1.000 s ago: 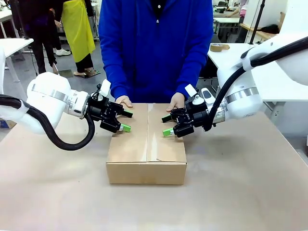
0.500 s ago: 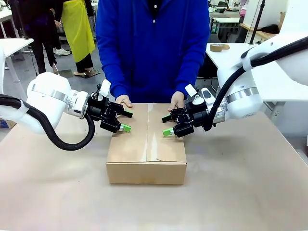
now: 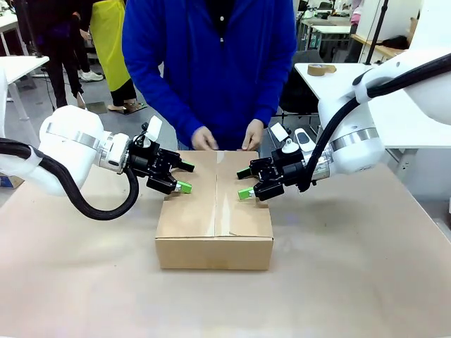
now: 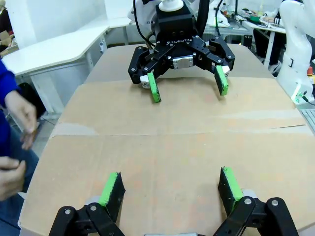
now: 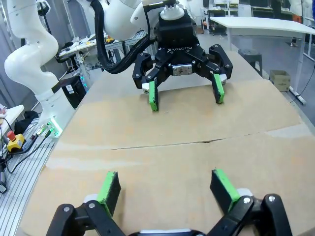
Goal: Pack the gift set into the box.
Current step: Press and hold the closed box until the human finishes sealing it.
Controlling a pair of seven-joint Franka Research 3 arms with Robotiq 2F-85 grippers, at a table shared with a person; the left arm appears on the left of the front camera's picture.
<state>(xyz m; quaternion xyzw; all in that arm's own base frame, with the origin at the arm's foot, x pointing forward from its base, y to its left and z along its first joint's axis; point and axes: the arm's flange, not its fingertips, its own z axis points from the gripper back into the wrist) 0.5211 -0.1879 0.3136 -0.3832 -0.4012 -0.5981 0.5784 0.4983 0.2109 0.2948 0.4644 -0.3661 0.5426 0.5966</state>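
Container: the box is sitting in the middle of the bench, between the two arms and just in front of the person. It is a plain brown corrugated carton, rectangular, with square edges and a matte surface. Its top flaps are lying folded down flat, meeting along a seam that is running from the person's side toward the camera. The closed flaps are hiding whatever is inside; the gift set cannot be confirmed from outside.

Left gripper: it is reaching in sideways over the box's left top edge with its jaws spread wide and nothing between them. In the left wrist view its green fingers are hanging over bare cardboard; whether they are touching it cannot be told.

Right gripper: it is reaching in from the opposite side over the right flap, jaws likewise spread apart and holding nothing. The two grippers are facing each other across the seam, well apart.

Person: both hands are hovering close together above the far edge of the box, clear of the cardboard.

Surface: the bench is showing a smooth, tan, paper-like covering.
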